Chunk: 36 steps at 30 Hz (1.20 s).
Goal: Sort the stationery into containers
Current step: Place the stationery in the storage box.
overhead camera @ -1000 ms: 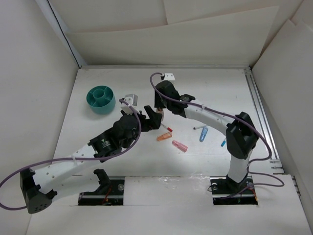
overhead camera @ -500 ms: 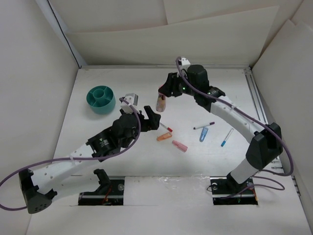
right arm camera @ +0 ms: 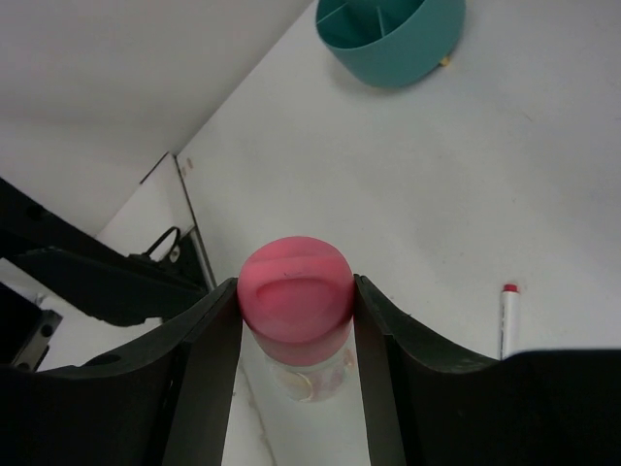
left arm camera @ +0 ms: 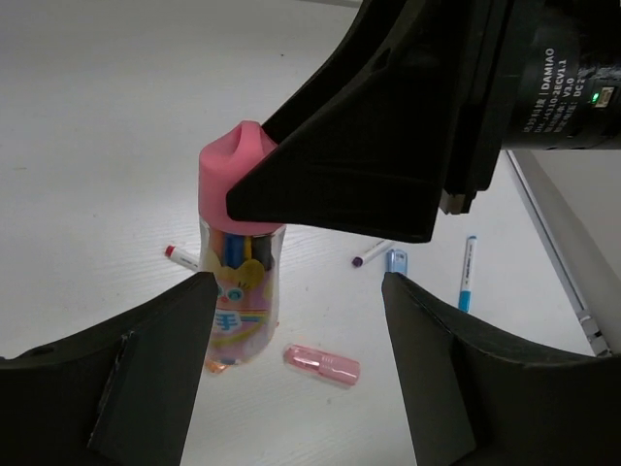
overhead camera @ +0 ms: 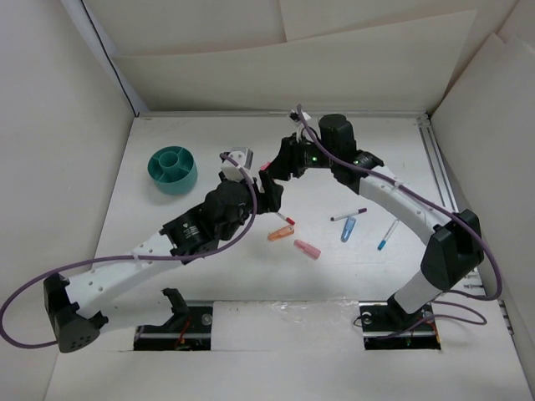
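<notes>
A clear tube with a pink cap [left arm camera: 241, 291], full of coloured pens, hangs above the table. My right gripper [right arm camera: 296, 291] is shut on its cap [overhead camera: 266, 170]. My left gripper [left arm camera: 299, 286] is open just below, its fingers either side of the tube's body, the left finger [left arm camera: 146, 359] close to it. On the table lie a red-capped white pen [overhead camera: 284, 219], an orange piece [overhead camera: 277, 236], a pink piece [left arm camera: 321, 364], a light-blue piece [overhead camera: 348, 229], a purple-tipped pen [overhead camera: 348, 215] and a blue pen [overhead camera: 387, 235]. The teal divided cup [overhead camera: 173, 170] stands at the far left.
White walls enclose the table on three sides. A metal rail [overhead camera: 443, 196] runs along the right edge. Both arms cross over the middle of the table, above the loose pens.
My right gripper has lifted the tube off the table and held it over the middle. My left gripper has moved up and right to the tube, its jaws narrowing.
</notes>
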Available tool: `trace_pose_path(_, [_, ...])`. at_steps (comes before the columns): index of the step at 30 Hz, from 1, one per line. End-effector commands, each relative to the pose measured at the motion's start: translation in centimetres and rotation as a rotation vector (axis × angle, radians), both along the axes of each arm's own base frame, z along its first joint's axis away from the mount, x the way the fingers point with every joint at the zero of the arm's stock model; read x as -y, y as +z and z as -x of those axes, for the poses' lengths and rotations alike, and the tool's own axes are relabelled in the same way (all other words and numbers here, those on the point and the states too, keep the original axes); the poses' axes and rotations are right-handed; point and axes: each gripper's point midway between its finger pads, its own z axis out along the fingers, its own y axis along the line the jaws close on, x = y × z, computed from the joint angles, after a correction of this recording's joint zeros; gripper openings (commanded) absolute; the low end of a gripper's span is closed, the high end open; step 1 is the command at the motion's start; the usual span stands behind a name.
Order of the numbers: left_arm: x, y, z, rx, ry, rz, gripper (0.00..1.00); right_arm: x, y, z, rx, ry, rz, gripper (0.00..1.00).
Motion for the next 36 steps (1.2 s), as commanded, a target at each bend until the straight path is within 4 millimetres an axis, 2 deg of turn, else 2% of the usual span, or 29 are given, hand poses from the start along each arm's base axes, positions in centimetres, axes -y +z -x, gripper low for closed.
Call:
trace_pose_path(1, [-0.3, 2.4, -0.6, 0.052, 0.021, 0.010, 0.66, -0.8, 4.3, 1.7, 0.075, 0.114, -0.106, 0.22])
trace_pose_path(4, [-0.9, 2.3, -1.0, 0.066, 0.061, -0.001, 0.59, -1.0, 4.4, 2.1, 0.051, 0.138, -0.117, 0.22])
trace_pose_path(5, [-1.0, 2.8, -1.1, 0.074, 0.070, 0.007, 0.59, -1.0, 4.4, 2.4, 0.049, 0.153, -0.120, 0.22])
trace_pose_path(6, [-0.9, 2.3, -1.2, 0.063, 0.070, -0.010, 0.59, -1.0, 4.5, 2.4, 0.040, 0.151, -0.122, 0.22])
trace_pose_path(7, [-1.2, 2.6, -1.3, 0.064, 0.083, -0.015, 0.59, -1.1, 4.6, 2.6, 0.046, 0.165, -0.130, 0.22])
trace_pose_path(9, [-1.3, 2.0, -1.6, 0.052, 0.100, -0.045, 0.64, -1.1, 4.9, 2.9, 0.042, 0.184, -0.140, 0.22])
trace_pose_path(16, [-1.2, 1.4, -2.1, 0.056, 0.117, -0.079, 0.63, -1.5, 5.4, 4.0, 0.032, 0.230, -0.163, 0.22])
trace_pose_path(18, [-1.1, 2.0, -2.2, 0.065, 0.118, -0.063, 0.63, -1.8, 5.4, 4.5, 0.029, 0.250, -0.164, 0.22])
trace_pose_path(24, [-1.0, 2.4, -2.3, 0.080, 0.116, -0.053, 0.51, -2.3, 5.4, 5.4, 0.027, 0.277, -0.166, 0.21])
trace_pose_path(28, [-1.0, 2.4, -2.3, 0.085, 0.114, -0.062, 0.48, -2.3, 5.0, 5.4, 0.017, 0.277, -0.161, 0.21])
trace_pose_path(32, [-0.8, 2.1, -2.4, 0.080, 0.113, -0.070, 0.35, -2.4, 4.7, 5.5, -0.002, 0.285, -0.161, 0.21])
trace_pose_path(35, [-1.0, 2.1, -2.5, 0.082, 0.125, -0.072, 0.21, -2.4, 4.7, 5.6, -0.004, 0.295, -0.162, 0.21])
trace_pose_path(36, [-1.0, 2.1, -2.5, 0.082, 0.125, -0.072, 0.14, -2.4, 4.7, 5.8, -0.005, 0.304, -0.164, 0.21])
